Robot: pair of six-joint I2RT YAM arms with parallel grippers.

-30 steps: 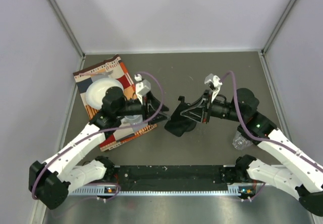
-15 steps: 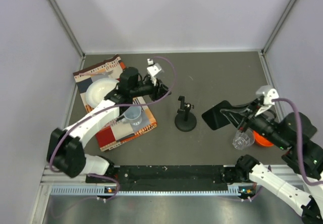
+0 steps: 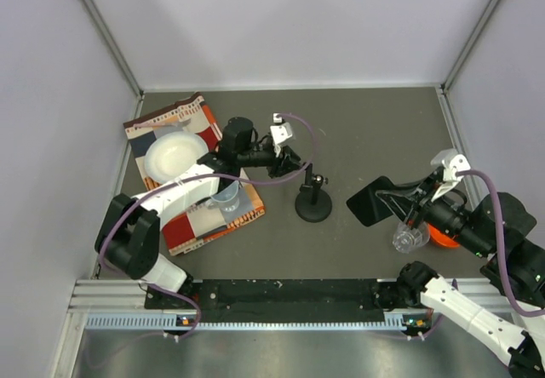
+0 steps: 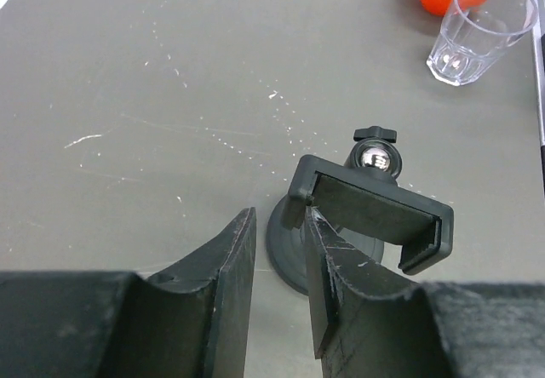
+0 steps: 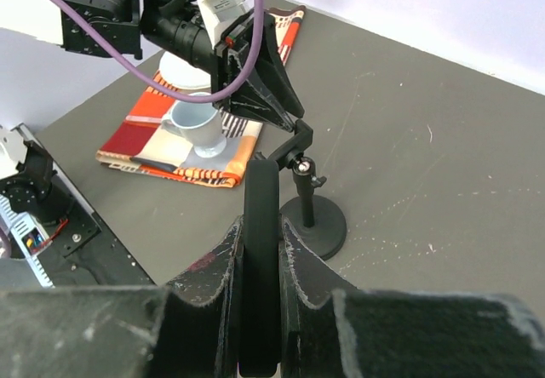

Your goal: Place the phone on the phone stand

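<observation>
Phone (image 3: 370,201), pinched edge-on in the right fingers (image 5: 306,276) above the counter's (image 3: 358,123) right side, lies right of the mid-counter stand (image 3: 312,199); left fingers (image 4: 234,267), narrowly parted, just beside the stand's top.

Left arm (image 3: 183,189), right arm (image 3: 467,308): white moulded link shells with small dark screw holes and black cylindrical joint housings. One purple cable (image 3: 303,136) per arm, looped loose to a small white wrist block (image 3: 279,128). Left gripper (image 4: 279,218), right gripper (image 5: 261,225): matte black, with wedge-shaped fingers (image 4: 232,284), scuffed and grey-dusted.
</observation>
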